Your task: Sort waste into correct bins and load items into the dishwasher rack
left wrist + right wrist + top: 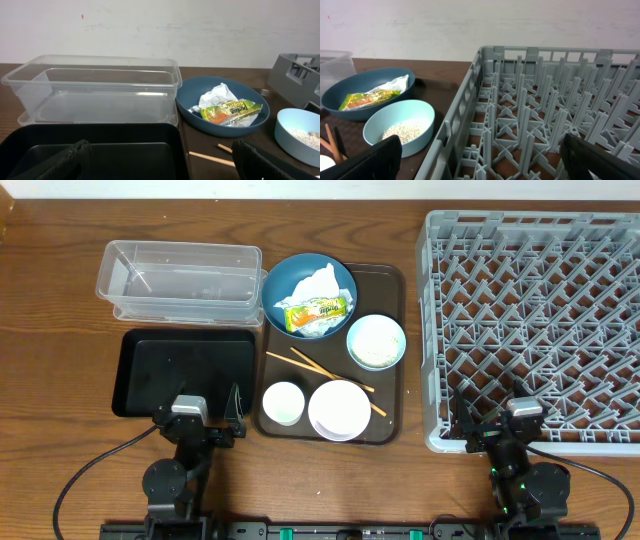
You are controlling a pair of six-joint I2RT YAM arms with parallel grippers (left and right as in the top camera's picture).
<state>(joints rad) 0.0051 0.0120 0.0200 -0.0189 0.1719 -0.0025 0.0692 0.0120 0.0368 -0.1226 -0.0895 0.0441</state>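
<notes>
Snack wrapper (316, 311) atop napkin (320, 280) in dark-blue bowl (282, 282)

Even bright lighting, soft shadows, sharp focus.

Layout on the table (60, 330): at the left, the tub (180, 280) lies behind the flat tray (185, 370); at the right stands the rack (530, 320); between them lies the serving tray (390, 395). On the serving tray, the wide bowl (285, 280) sits back left, with the napkin (318, 285) and the wrapper (316, 311) in it; the small bowl (352, 340), holding rice (376, 345), sits to its right and nearer; the chopsticks (320, 368) cross the middle; the cup (283, 402) sits front left, the third bowl (340, 410) just right of it
</notes>
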